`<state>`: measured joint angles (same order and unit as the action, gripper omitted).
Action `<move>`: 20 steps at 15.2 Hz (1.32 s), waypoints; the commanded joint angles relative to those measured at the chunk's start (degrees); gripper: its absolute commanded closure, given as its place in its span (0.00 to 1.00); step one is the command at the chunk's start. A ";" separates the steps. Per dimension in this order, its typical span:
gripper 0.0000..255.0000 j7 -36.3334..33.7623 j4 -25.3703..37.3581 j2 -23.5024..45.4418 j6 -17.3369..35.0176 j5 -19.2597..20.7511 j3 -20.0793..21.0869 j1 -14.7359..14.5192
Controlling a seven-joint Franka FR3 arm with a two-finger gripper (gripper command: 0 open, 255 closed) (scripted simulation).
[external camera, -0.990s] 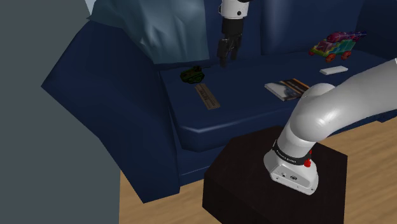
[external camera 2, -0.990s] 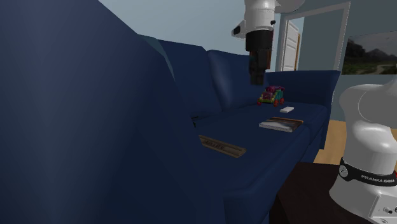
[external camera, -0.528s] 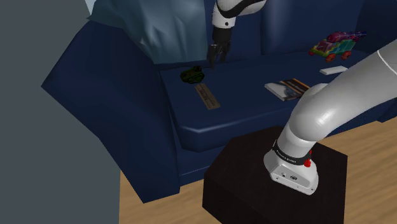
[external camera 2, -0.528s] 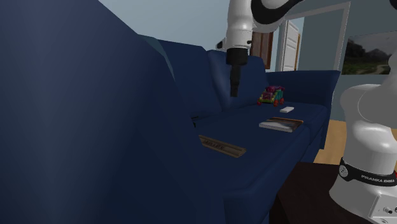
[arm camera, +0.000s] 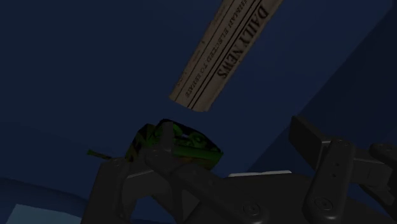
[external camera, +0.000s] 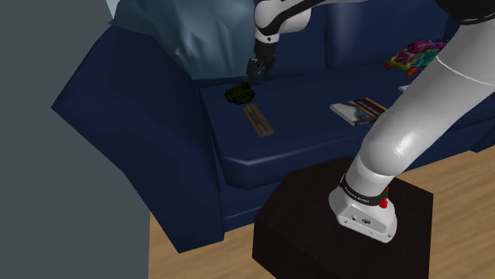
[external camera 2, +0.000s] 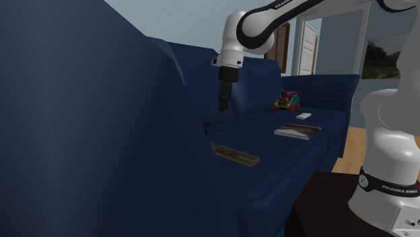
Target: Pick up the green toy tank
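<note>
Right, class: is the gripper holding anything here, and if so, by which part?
Nothing is held. The gripper is open, its fingers apart, above the green toy tank, which lies on the blue sofa seat.

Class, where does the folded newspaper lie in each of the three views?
Shoulder view: newspaper, centre, on the sofa seat just below the tank.
Second exterior view: lower middle, flat on the seat.
Wrist view: just beyond the tank, title DAILY NEWS readable.
Shared landmark: the blue sofa seat under it.
</note>
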<state>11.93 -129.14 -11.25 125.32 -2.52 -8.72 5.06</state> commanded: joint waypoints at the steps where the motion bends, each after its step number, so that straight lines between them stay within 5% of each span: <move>1: 0.00 1.33 1.77 3.37 2.88 -1.21 -0.91 0.27; 12: 0.00 9.40 19.43 24.78 12.15 -12.08 -2.80 3.41; 20: 0.00 11.51 18.08 28.40 17.13 -14.43 -1.98 4.06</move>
<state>23.08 -110.63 16.61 141.48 -16.55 -10.86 9.05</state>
